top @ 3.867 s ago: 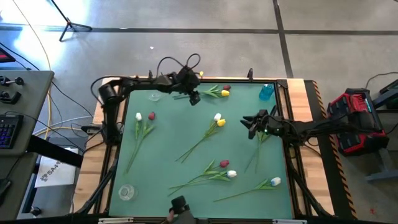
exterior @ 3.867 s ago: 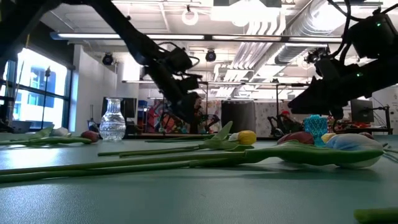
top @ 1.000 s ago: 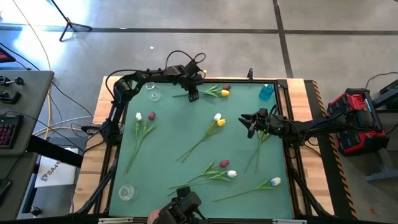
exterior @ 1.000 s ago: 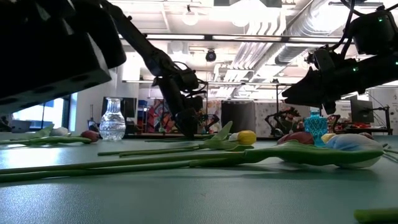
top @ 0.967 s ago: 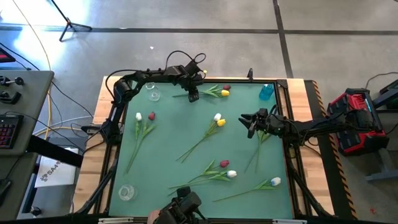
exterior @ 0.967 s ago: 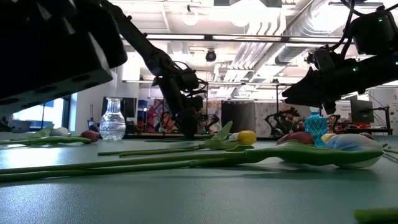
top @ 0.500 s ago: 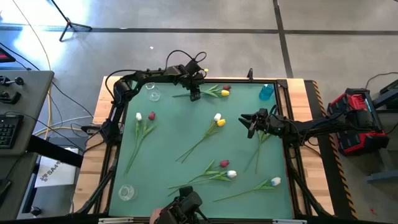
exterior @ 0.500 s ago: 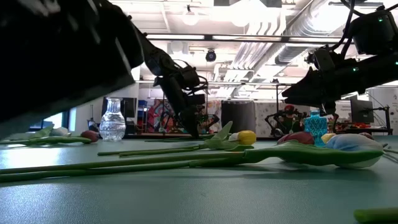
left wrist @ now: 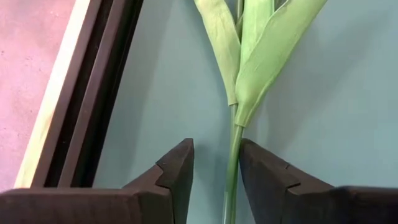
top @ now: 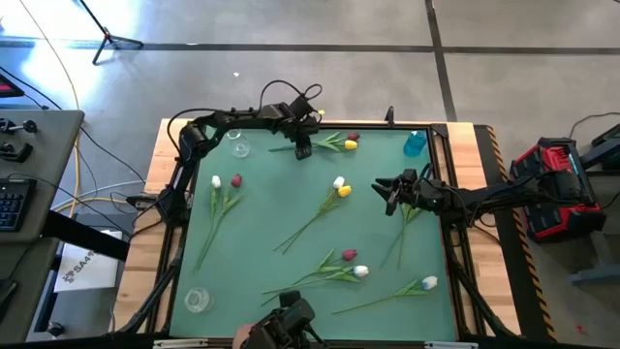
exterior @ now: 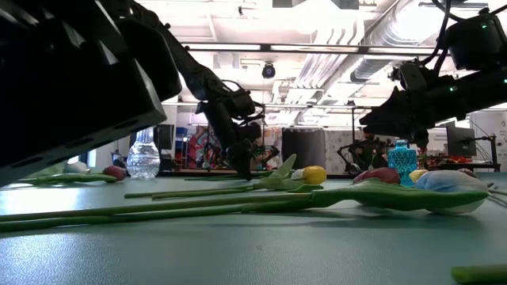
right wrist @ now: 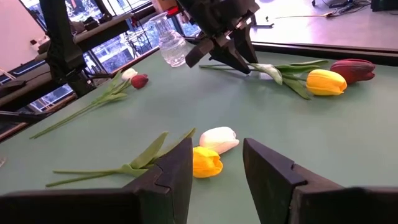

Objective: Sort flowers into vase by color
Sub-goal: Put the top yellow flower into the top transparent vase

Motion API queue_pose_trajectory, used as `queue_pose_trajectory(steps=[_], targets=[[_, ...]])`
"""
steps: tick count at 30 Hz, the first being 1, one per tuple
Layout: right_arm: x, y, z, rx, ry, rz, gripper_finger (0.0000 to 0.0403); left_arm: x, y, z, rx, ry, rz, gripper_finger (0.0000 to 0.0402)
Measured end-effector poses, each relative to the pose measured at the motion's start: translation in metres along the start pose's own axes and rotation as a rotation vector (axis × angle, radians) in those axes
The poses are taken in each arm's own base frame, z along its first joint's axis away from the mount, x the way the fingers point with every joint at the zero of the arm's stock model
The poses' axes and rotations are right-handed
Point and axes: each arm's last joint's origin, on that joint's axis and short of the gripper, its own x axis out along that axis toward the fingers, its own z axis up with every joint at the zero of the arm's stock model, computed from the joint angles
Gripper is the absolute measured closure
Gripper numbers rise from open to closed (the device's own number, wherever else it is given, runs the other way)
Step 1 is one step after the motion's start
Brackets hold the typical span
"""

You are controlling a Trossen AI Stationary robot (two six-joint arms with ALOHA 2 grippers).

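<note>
Flowers first: you have the left claw [left wrist: 214, 180] spread astride a thin green artificial tulip stem [left wrist: 234, 155], its length running straight out between the fingers; right claw [top: 391, 194] waits spread.

Green stem [left wrist: 233, 163] lies in gap between left tool's fingers [left wrist: 179, 171]

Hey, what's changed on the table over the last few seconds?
The left pincer has swung from above the far flowers down to the mat, its fingers now straddling a green stem, closing on it. The right pincer and the other flowers stayed put.
</note>
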Motion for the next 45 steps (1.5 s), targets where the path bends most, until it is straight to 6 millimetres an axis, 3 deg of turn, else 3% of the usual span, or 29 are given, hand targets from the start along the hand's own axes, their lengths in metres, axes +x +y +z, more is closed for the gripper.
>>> queue_pose_trajectory(steps=[28,45], targets=[[0.000,0.000,-0.001,-0.002,0.005,-0.003,0.0272,0.001,-0.006,0.002,0.027,0.002,0.001,0.0296],[0.000,0.000,0.000,0.002,0.005,-0.003,0.0272,-0.017,-0.004,0.010,0.033,-0.033,0.028,0.0345]])
